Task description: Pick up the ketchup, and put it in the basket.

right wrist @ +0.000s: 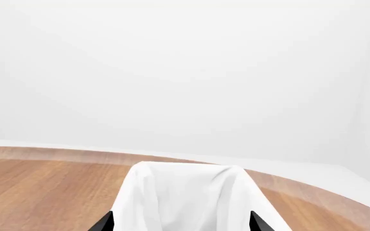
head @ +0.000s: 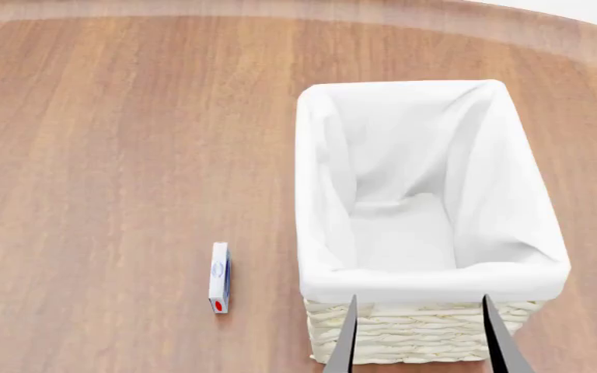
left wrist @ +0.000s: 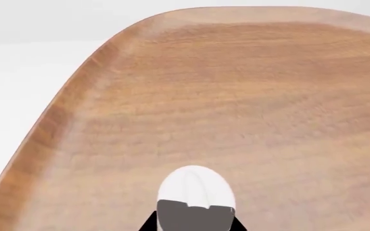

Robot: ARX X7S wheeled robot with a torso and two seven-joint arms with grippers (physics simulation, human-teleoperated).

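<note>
The wooden tabletop [head: 112, 155] fills the head view. On it stands the basket [head: 423, 342], its white liner [head: 403, 225] holding nothing visible. The right tool [head: 419, 303] hangs at the basket's near rim, fingers spread wide. At the left tool [left wrist: 194, 225], only the ketchup's white cap [left wrist: 196, 190] shows between dark finger edges; whether they grip it cannot be told. A small box [head: 218, 277] lies left of the basket.

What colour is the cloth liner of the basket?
White, over cream wicker; the liner of the basket shows best in the head view.
</note>
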